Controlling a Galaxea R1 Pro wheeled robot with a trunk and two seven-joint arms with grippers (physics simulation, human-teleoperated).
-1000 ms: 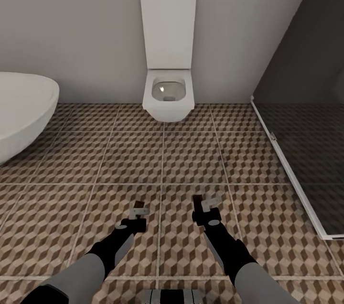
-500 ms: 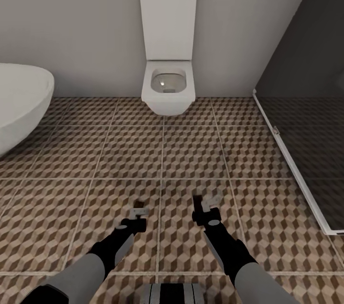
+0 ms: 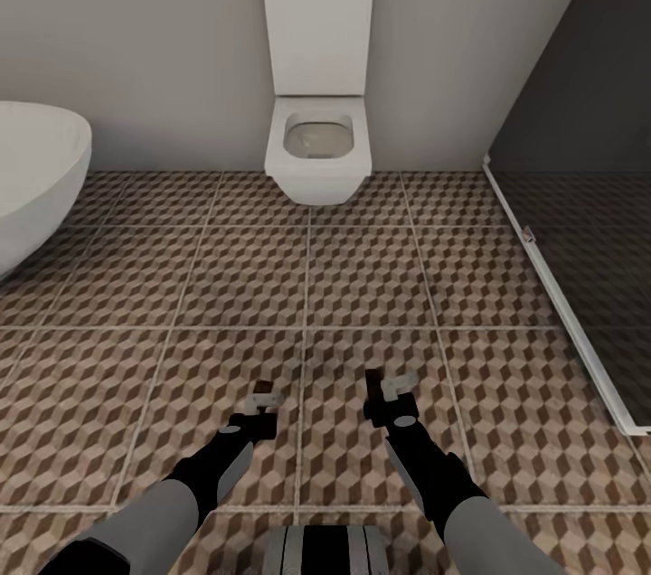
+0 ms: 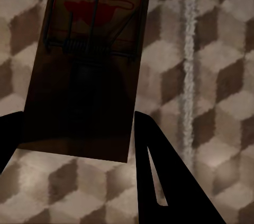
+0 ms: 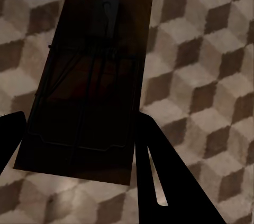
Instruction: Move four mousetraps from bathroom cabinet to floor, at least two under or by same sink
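Two mousetraps in play, one per gripper. Left gripper [image 3: 263, 398] sits lower centre-left of the head frame, clamped on a mousetrap [image 3: 263, 391] that pokes out past its fingertips. Left wrist view: the left-held mousetrap [image 4: 90, 60] fills the upper left of the frame, brown board, dark wire spring, red patch near the top, black fingers [image 4: 164, 182] hugging its lower edges on both sides. Right gripper [image 3: 387, 396] is lower centre-right in the head frame, also closed around a mousetrap [image 3: 372, 390], seen edge-on as a dark strip. Right wrist view: the right-held mousetrap [image 5: 87, 78] runs from top centre to lower left, very dark, wire bar faintly visible, fingers [image 5: 159, 176] pressed to its lower sides. Both traps are held above the bathroom floor [image 3: 362, 286], cube-pattern tiles with pale grout covering the middle and bottom of the head frame; how high above it, can't tell. White toilet [image 3: 316, 155] top centre against the grey wall, lid up. White bathtub [image 3: 36, 177] at the left edge. Dark glass shower panel [image 3: 579, 222] with white frame along the right side. Robot base [image 3: 325, 552] at bottom centre.
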